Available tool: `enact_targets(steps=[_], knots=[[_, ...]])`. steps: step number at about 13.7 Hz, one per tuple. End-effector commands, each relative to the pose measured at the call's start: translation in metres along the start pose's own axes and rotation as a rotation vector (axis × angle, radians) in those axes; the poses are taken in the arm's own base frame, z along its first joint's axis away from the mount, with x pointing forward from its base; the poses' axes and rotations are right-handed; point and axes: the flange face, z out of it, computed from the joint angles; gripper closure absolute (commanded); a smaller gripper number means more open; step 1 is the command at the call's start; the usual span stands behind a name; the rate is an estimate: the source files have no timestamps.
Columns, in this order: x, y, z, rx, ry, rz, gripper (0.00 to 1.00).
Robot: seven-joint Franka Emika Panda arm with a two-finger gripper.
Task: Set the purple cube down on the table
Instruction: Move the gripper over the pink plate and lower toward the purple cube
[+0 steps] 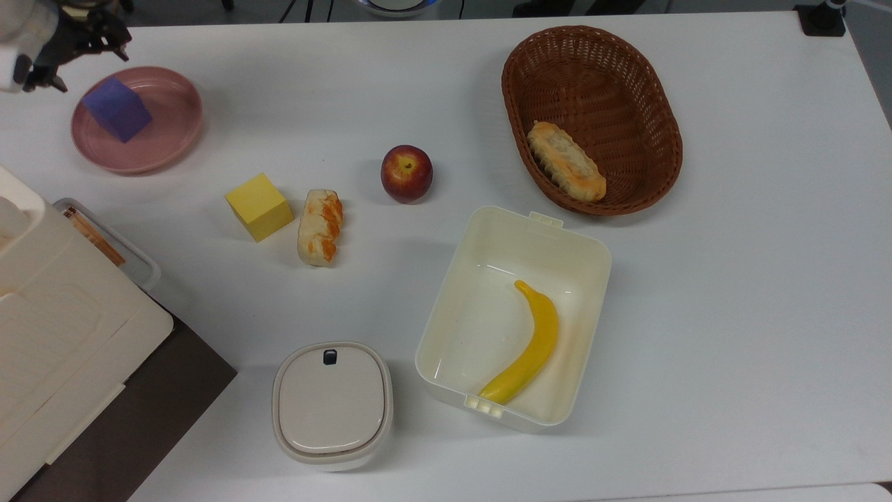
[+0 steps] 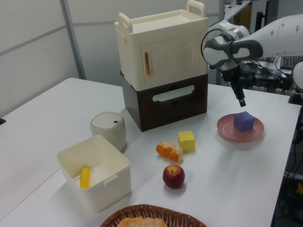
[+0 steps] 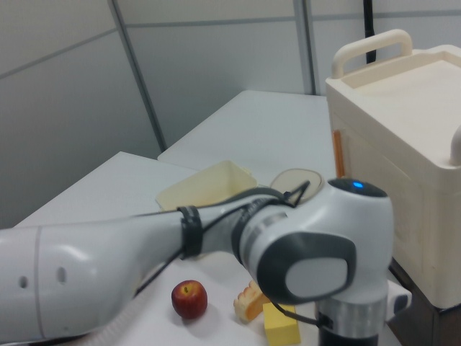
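The purple cube (image 1: pixel 116 109) (image 2: pixel 244 121) sits on the round pink plate (image 1: pixel 162 132) (image 2: pixel 229 128) at the top view's upper left. The plate rests on the white table (image 1: pixel 732 279) (image 2: pixel 42 113). My gripper (image 1: pixel 77 68) (image 2: pixel 242 100) hangs open just above the cube, a little toward the top view's upper left, and touches nothing. It holds nothing. In the right view the plate and cube are out of frame.
A yellow cube (image 1: pixel 259 206), a bread piece (image 1: pixel 320 227) and an apple (image 1: pixel 406 173) lie mid-table. A wicker basket (image 1: pixel 627 77) holds bread; an open box (image 1: pixel 488 230) holds a banana. A lidded pot (image 1: pixel 332 406) and a stacked cabinet (image 2: pixel 163 71) stand at the top view's lower left.
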Motion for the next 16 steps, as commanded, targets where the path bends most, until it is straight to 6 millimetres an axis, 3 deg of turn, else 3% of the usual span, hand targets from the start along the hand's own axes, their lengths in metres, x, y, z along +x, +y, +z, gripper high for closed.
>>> enact_targets(steps=[1, 4, 13, 15, 16], knots=[[0.003, 0.015, 0.026, -0.015, -0.04, -0.031, 0.0], [0.006, 0.02, 0.049, -0.004, -0.1, -0.056, 0.0], [0.016, 0.022, 0.092, 0.007, -0.121, -0.119, 0.0], [0.016, 0.022, 0.094, 0.007, -0.12, -0.121, 0.0], [0.017, 0.022, 0.091, 0.002, -0.119, -0.121, 0.07]])
